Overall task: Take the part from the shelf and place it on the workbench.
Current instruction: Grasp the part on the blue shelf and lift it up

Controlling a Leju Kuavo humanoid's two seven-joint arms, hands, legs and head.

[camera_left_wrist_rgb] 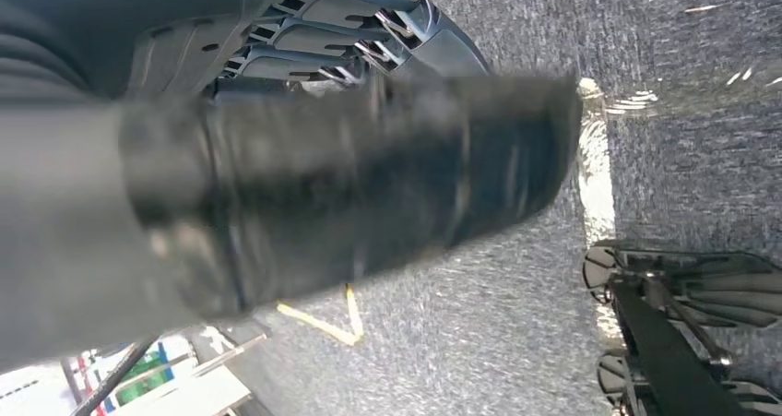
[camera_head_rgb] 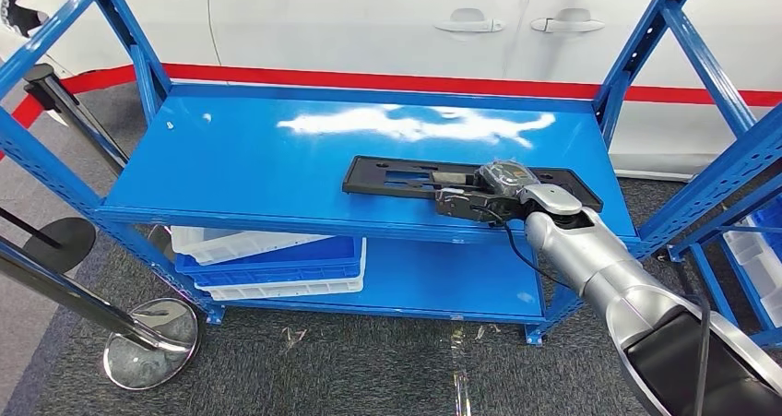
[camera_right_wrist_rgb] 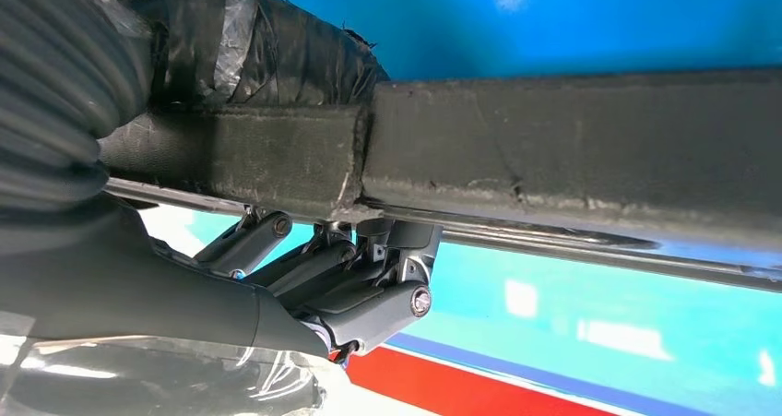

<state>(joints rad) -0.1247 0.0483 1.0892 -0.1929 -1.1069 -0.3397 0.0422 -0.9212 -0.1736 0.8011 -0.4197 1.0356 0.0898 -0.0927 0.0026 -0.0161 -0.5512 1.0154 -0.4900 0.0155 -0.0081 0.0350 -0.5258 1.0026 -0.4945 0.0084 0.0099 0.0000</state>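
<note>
Behind the blue shelf a white car is standing on grey carpet. On the top deck the long black part is lying flat near the front edge, and the right hand is gripping its near rim, fingers over the top and thumb on the near side. Below, stacked bins are sitting. The left hand is blurred; its state cannot be told.

Blue shelf fills the middle of the frame, its glossy top deck carrying the flat black part at centre right, near the front edge. Lower deck, lower left: stacked white and blue bins.
</note>
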